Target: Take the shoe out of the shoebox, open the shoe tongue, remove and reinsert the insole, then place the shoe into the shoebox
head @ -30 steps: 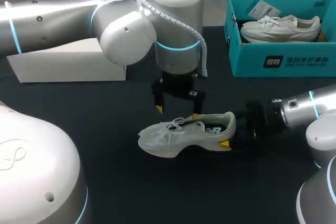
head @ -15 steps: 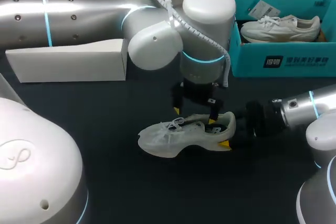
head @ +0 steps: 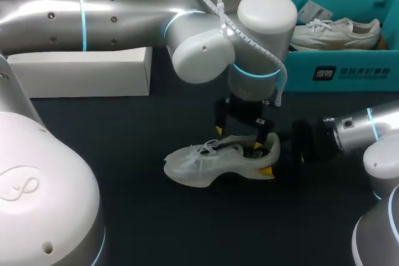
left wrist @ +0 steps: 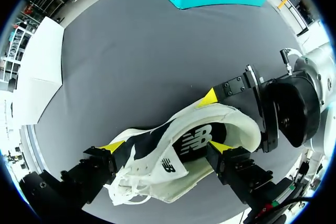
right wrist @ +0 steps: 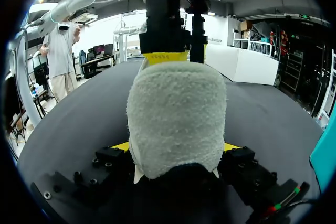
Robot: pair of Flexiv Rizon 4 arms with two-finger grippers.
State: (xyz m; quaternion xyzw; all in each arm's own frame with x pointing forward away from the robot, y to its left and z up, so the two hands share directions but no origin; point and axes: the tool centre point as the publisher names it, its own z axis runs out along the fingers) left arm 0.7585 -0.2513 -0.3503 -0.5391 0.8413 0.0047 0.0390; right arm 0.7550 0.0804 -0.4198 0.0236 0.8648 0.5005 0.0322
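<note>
Print on shoebox [head: 361, 74] side; logo inside shoe [left wrist: 178, 156].

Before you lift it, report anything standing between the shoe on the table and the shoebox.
The left arm hangs over the shoe, on the side toward the shoebox; its fingers straddle the shoe's opening. The box already holds a second shoe.

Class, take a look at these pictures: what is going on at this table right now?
Two robot arms are working on a white shoe that lies on the dark table, outside the teal shoebox. The right arm's fingers grip its heel from both sides. The left arm's fingers hang open over the shoe's opening, one near the laces, one beside the collar. A second shoe lies in the shoebox.
</note>
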